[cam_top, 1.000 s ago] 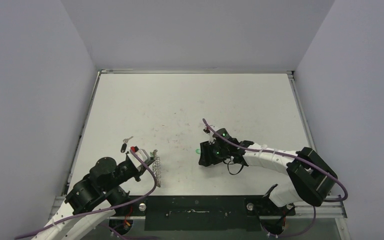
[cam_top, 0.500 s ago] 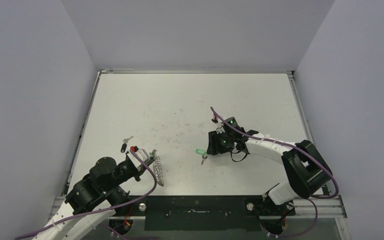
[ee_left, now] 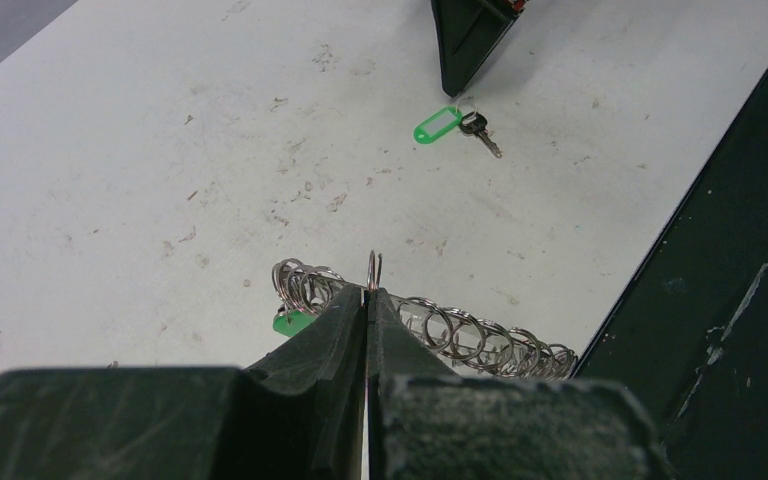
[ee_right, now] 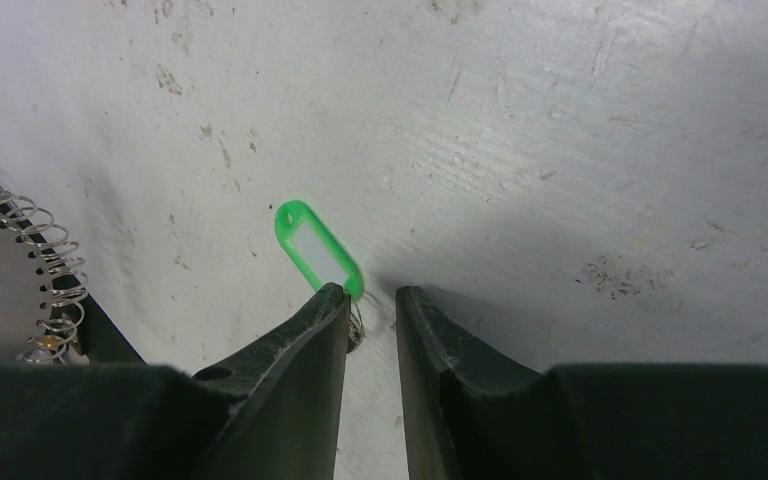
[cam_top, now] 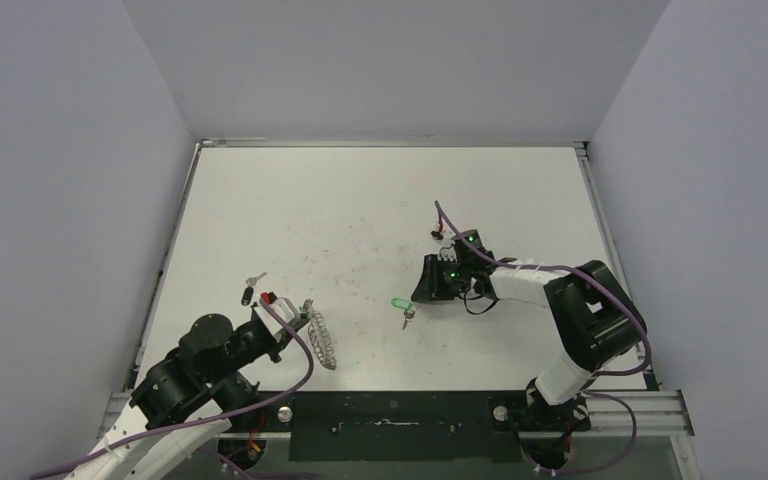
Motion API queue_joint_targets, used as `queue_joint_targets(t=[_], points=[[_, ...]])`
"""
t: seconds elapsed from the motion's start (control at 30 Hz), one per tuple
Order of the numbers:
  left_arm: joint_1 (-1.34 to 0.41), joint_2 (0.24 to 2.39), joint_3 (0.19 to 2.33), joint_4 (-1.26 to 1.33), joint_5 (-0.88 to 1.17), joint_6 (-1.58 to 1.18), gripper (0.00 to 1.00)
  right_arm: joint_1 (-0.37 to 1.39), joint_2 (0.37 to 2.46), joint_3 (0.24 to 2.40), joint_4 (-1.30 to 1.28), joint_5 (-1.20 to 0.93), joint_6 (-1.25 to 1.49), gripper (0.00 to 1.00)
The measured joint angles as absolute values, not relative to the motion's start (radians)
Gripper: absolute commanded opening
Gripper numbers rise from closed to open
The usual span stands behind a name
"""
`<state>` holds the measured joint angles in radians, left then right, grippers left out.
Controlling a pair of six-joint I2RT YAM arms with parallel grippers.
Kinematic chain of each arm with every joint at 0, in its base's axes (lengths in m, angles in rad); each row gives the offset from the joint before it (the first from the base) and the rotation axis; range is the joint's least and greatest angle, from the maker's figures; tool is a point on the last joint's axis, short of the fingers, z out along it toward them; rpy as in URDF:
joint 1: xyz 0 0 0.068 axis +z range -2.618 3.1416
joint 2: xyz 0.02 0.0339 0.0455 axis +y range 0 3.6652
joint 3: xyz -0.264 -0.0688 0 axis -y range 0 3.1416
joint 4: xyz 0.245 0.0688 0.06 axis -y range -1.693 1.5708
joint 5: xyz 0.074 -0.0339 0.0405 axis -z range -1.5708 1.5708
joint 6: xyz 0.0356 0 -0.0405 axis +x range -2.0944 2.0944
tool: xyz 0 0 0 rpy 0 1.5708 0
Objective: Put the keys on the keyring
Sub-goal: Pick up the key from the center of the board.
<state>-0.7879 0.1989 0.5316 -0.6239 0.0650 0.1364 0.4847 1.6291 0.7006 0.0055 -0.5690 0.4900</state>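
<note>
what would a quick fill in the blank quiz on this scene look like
1. The left gripper is ___ on the keyring.
2. The key beside the right gripper has a ___ tag.
3. The right gripper's jaws stand ___, holding nothing.
Missing words: shut; green; open.

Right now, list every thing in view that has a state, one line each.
left claw: shut, pinching a small loop on the keyring's rim.
keyring: held by the left claw, tilted nearly on edge.
right claw: slightly open, empty.
green-tagged key: loose on the table, just ahead of the right claw.
black-headed key: loose on the table, off the keyring.
</note>
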Motion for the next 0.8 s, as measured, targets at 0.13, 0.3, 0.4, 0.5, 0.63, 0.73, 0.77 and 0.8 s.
queue_joint_targets(t=[0.13, 0.3, 0.4, 0.5, 0.63, 0.73, 0.77, 0.8], points=[[-0.786, 0.199, 0.532, -0.624, 0.065, 0.138, 0.0, 0.48, 1.644, 0.695, 0.036, -0.595, 0.517, 0.24], [-0.783, 0.199, 0.532, -0.624, 0.065, 0.139, 0.0, 0.479, 1.645, 0.693, 0.036, -0.599, 0.521, 0.24], [-0.782, 0.199, 0.532, -0.624, 0.065, 0.139, 0.0, 0.479, 1.632, 0.693, 0.008, -0.593, 0.51, 0.25], [-0.781, 0.199, 0.532, -0.624, 0.065, 0.139, 0.0, 0.479, 1.609, 0.688, -0.035, -0.582, 0.5, 0.29], [-0.775, 0.199, 0.532, -0.624, 0.065, 0.14, 0.0, 0.479, 1.586, 0.675, -0.058, -0.58, 0.494, 0.29], [-0.774, 0.199, 0.532, -0.624, 0.065, 0.14, 0.0, 0.479, 1.581, 0.667, -0.053, -0.582, 0.496, 0.27], [-0.773, 0.199, 0.532, -0.624, 0.066, 0.14, 0.0, 0.479, 1.581, 0.664, -0.048, -0.585, 0.501, 0.27], [-0.771, 0.199, 0.532, -0.624, 0.066, 0.14, 0.0, 0.479, 1.581, 0.659, -0.041, -0.588, 0.507, 0.26]])
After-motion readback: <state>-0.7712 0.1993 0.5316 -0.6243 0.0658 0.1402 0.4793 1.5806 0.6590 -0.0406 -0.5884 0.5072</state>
